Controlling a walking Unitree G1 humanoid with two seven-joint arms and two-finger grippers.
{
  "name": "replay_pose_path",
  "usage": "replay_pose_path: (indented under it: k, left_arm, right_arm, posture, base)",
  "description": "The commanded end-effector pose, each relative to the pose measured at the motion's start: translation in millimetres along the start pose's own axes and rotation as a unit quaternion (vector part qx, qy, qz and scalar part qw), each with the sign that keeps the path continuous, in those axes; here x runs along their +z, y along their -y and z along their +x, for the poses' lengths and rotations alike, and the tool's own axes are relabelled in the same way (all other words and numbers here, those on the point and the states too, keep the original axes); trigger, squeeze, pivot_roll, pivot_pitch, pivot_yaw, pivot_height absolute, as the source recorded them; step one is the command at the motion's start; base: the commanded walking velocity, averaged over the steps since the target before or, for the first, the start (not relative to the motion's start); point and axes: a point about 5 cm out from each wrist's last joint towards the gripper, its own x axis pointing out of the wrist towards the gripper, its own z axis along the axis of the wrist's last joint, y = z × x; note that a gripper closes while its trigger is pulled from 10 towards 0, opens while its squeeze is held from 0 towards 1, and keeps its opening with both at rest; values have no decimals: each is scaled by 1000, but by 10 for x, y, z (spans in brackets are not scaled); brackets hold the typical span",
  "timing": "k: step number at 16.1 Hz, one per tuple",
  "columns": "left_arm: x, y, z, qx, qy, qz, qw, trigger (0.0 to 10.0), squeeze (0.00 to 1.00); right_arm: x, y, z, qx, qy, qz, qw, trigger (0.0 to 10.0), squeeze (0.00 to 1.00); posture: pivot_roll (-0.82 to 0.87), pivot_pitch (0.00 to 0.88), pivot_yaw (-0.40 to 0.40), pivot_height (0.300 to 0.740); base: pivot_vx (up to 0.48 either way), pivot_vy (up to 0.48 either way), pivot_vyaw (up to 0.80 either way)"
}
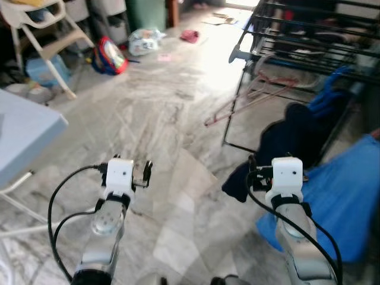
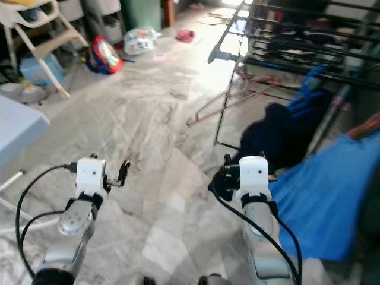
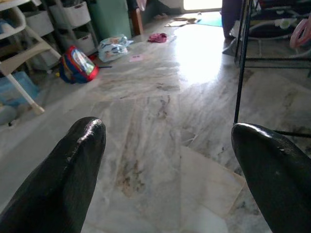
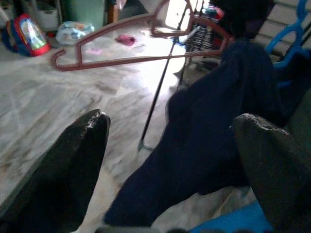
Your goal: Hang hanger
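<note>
Both tools hover high over the marble floor (image 1: 172,119), fingers spread wide and holding nothing. Ahead of the right tool (image 4: 170,160), a reddish hanger (image 4: 141,46) hangs on the black drying rack (image 1: 309,35), above a dark garment (image 4: 214,126) draped there. The left tool (image 3: 170,165) faces bare floor, with a red backpack (image 3: 77,65) far ahead.
</note>
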Motion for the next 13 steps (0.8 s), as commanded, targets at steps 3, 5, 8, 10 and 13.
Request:
replay_pose_path:
  k: [3, 5, 8, 10, 13]
  left_arm:
    - [-82, -75, 15, 11, -9, 6, 1000, 10000, 0]
    - [-86, -49, 52, 8, -6, 3, 1000, 10000, 0]
    - [-95, -37, 69, 7, -5, 1, 1000, 10000, 0]
    - [-94, -36, 91, 8, -2, -5, 1000, 10000, 0]
    - [-98, -9, 135, 9, 0, -7, 1000, 10000, 0]
  right_arm:
    - [-96, 10, 16, -12, -23, 17, 1000, 10000, 0]
    - [-106, -17, 41, -1, -19, 16, 1000, 10000, 0]
    - [-86, -69, 61, 12, -10, 25, 1000, 10000, 0]
    - [-37, -141, 104, 31, 3, 19, 999, 10000, 0]
    - [66, -271, 206, 58, 26, 14, 998, 10000, 0]
  posture:
    - [94, 8, 11, 740]
    - [93, 3, 20, 740]
    - [91, 19, 27, 740]
    - [90, 55, 33, 740]
    - [94, 83, 36, 740]
  base:
    - [-252, 0, 0]
    - [0, 0, 0]
    - [0, 0, 0]
    - [0, 0, 0]
    - [0, 0, 0]
